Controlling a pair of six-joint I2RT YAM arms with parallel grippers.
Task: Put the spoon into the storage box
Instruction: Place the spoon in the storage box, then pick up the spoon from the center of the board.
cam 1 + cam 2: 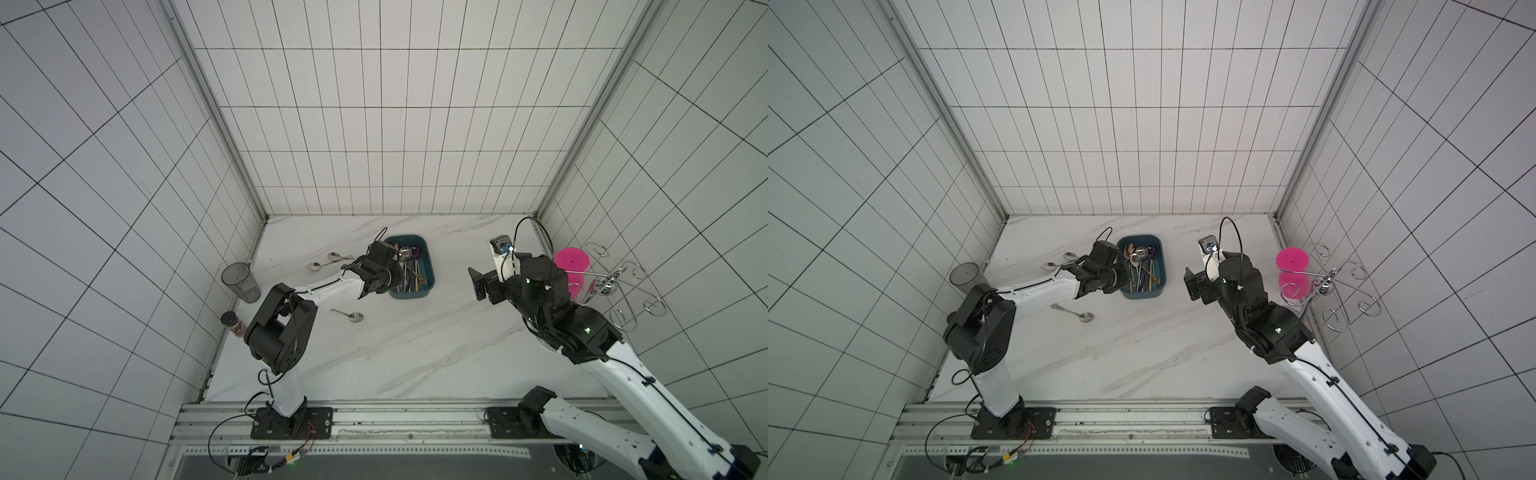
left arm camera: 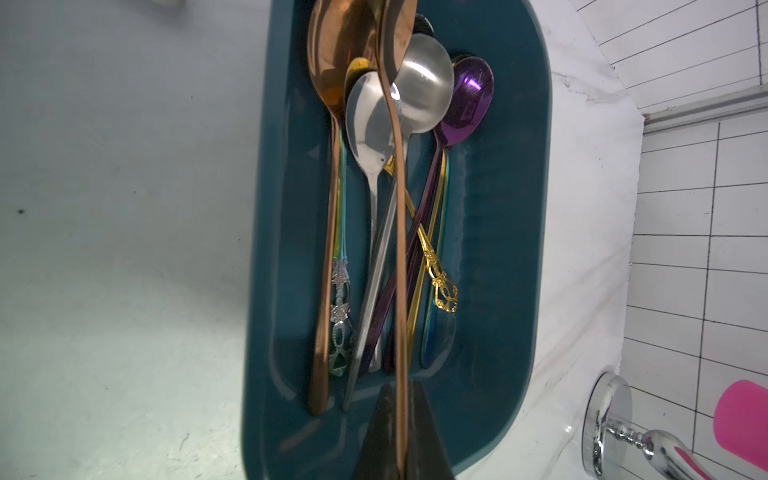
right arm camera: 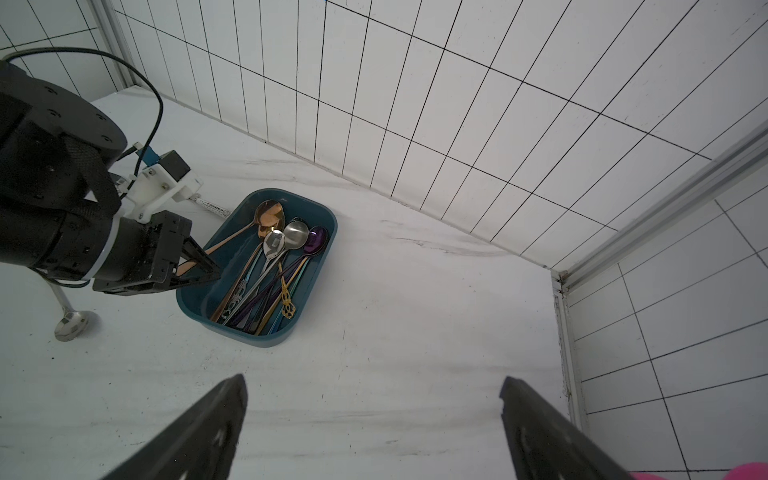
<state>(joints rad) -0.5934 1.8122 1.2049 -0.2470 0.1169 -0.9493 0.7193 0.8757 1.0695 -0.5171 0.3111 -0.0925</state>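
- Left gripper (image 3: 214,270): fingers pinched shut on the handle end of a copper spoon (image 2: 400,249). Grip looks firm, handle sandwiched between the two pads.
- Key relation: the copper spoon hangs over the storage box (image 2: 511,232), bowl pointing away from the fingers toward the box's far end. Its long axis runs along the box's long axis, so I judge a plain release should lay it in lengthwise.
- Height above the pile: cannot tell from the wrist view. In the right wrist view the spoon seems clear of the rim (not resting on anything I can see).
- Right gripper (image 3: 372,380): fingers spread wide, holding nothing, over bare table (image 1: 415,353) and well apart from the box. The left arm is the nearer one — it owns this move.
- Counts:
  - storage box: one.
  - spoons in the left gripper: one.
  - piled spoons (image 2: 424,83) lying in the box: at least five bowls I can separate (copper, two silver, purple, a small gold). The handles cross, so an exact count is not possible.
  - loose silver spoons (image 1: 354,317) on the table outside the box: three — two close together beyond the left forearm, one nearer the left arm's base.
  - grey tumbler (image 1: 241,281): one. Pink cups (image 1: 571,261): two.
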